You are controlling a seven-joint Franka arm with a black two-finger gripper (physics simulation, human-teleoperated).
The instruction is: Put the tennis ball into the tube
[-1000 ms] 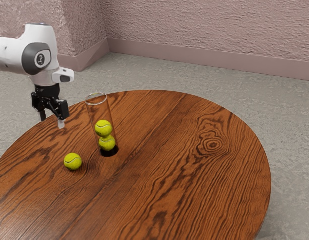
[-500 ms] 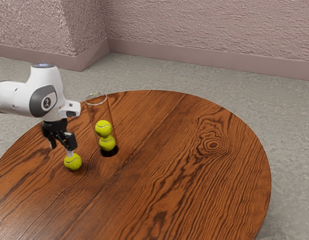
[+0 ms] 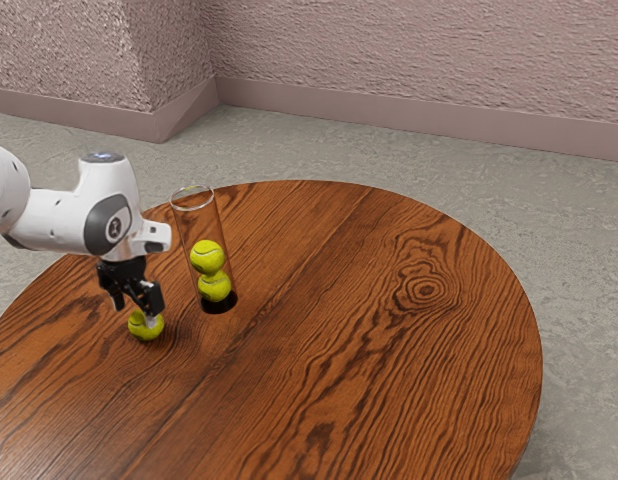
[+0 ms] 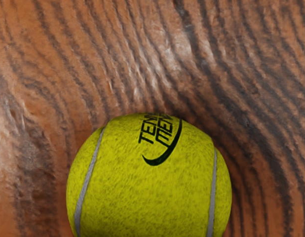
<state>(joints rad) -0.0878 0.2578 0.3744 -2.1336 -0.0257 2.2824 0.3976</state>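
One change: the pincer (image 3: 136, 314) is lower than in the earlier frame and has shifted towards the exterior view's right.
Pincer: fingers spread well open, pinching nothing; whether either touches the ball, I cannot tell.
Loose ball (image 3: 142, 332): on the table (image 3: 339, 300) right under the pincer, where it was before.
Tube (image 3: 193, 205): upright near the pincer, on its exterior view's right side.
Two balls (image 3: 208, 257): stacked inside the tube.
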